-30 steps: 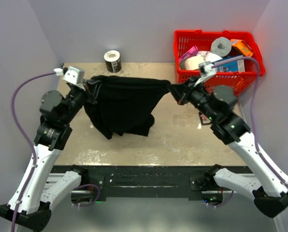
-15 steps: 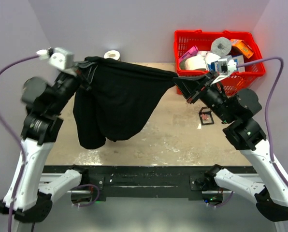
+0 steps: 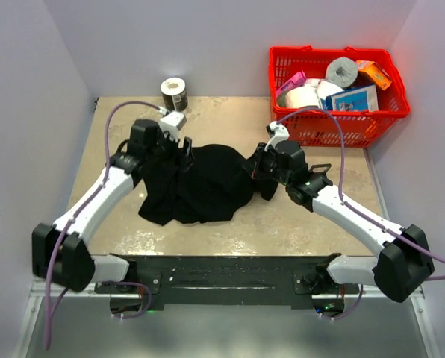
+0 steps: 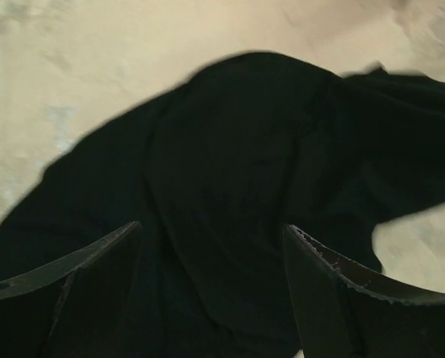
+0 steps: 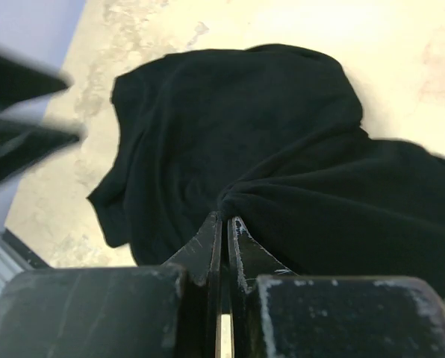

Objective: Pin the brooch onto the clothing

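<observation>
The clothing [image 3: 204, 186] is a black T-shirt lying crumpled on the beige table, its print hidden in the folds. My left gripper [image 3: 181, 154] hovers over the shirt's left part. In the left wrist view it [image 4: 211, 227] is open, with only black fabric [image 4: 245, 164] below and nothing between its fingers [image 4: 73, 291]. My right gripper [image 3: 254, 168] is at the shirt's right edge. Seen from the right wrist, it [image 5: 224, 216] is shut on a bunched fold of the clothing [image 5: 230, 127]. The brooch is mostly hidden by my right arm.
A red basket [image 3: 372, 119] full of mixed items stands at the back right. A roll of tape [image 3: 174, 93] sits at the back edge near the wall. Bare table [image 3: 282, 224] shows in front of the shirt. Walls close in on both sides.
Both arms have come down and inward, bringing the shirt from stretched in the air to a heap on the table. My left gripper has opened and let go of it.
</observation>
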Robot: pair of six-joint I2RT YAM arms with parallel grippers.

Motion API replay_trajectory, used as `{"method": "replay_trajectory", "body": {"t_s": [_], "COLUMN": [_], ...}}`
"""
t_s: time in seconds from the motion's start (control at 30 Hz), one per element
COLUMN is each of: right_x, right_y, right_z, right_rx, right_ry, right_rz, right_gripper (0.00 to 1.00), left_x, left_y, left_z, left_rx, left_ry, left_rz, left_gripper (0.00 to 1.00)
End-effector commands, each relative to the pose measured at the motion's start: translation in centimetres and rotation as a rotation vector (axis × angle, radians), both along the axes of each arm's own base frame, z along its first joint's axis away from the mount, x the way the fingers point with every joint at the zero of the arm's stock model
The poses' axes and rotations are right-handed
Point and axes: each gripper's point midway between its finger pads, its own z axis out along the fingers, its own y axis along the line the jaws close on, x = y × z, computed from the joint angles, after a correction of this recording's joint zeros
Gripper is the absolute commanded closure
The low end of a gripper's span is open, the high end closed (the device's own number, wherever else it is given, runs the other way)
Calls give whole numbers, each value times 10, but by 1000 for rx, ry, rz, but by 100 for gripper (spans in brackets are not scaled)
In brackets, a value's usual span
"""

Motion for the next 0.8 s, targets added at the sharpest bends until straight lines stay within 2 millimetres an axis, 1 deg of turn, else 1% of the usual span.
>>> {"method": "replay_trajectory", "body": {"t_s": [0.0, 0.03, 0.07, 0.1, 0.13, 0.17, 0.2, 0.23, 0.27, 0.3, 0.33, 0.37, 0.43, 0.5, 0.6, 0.67, 0.77], "right_x": [15, 18, 20, 23, 25, 27, 28, 30, 30, 31, 32, 33, 33, 33, 32, 32, 31], "right_y": [0, -3, -3, -4, -6, -6, -7, -8, -9, -10, -10, -11, -11, -11, -12, -12, -13], "right_z": [46, 44, 40, 41, 41, 40, 42, 42, 43, 47, 48, 50, 52, 55, 57, 58, 61], "right_rx": [98, 91, 81, 73, 66, 56, 51, 46, 44, 45, 44, 49, 50, 54, 59, 62, 64], "right_ry": [-130, -128, -118, -122, -123, -117, -122, -125, -127, -137, -138, -143, -146, -153, -155, -155, -161], "right_rz": [-56, -81, -89, -96, -107, -112, -117, -127, -131, -134, -137, -142, -145, -145, -146, -145, -145], "right_gripper": [100, 100, 100, 100, 100, 100, 100, 100, 100, 100, 100, 100, 100, 100, 100, 100, 100], "left_x": [-48, -58, -74, -83, -91, -105, -111, -117, -124, -129, -133, -139, -142, -148, -155, -162, -164], "left_y": [-14, -10, -12, -14, -12, -14, -13, -6, -5, -2, -6, -7, -7, -5, -14, -16, -18], "left_z": [15, 11, -14, -22, -25, -43, -49, -60, -69, -76, -78, -87, -96, -109, -115, -125, -134], "left_rx": [-95, -98, -109, -117, -121, -127, -126, -105, -114, -115, -140, -157, -171, -156, -196, -217, -238], "left_ry": [-87, -82, -16, 2, 0, 58, 79, 120, 169, 200, 212, 247, 278, 326, 371, 406, 421], "left_rz": [-83, -65, -63, -66, -49, -37, -20, 18, 54, 84, 74, 85, 105, 114, 97, 97, 102], "left_gripper": [19, 19, 19, 19, 19, 19, 19, 19, 19, 18, 18, 18, 18, 18, 18, 16, 16]}}
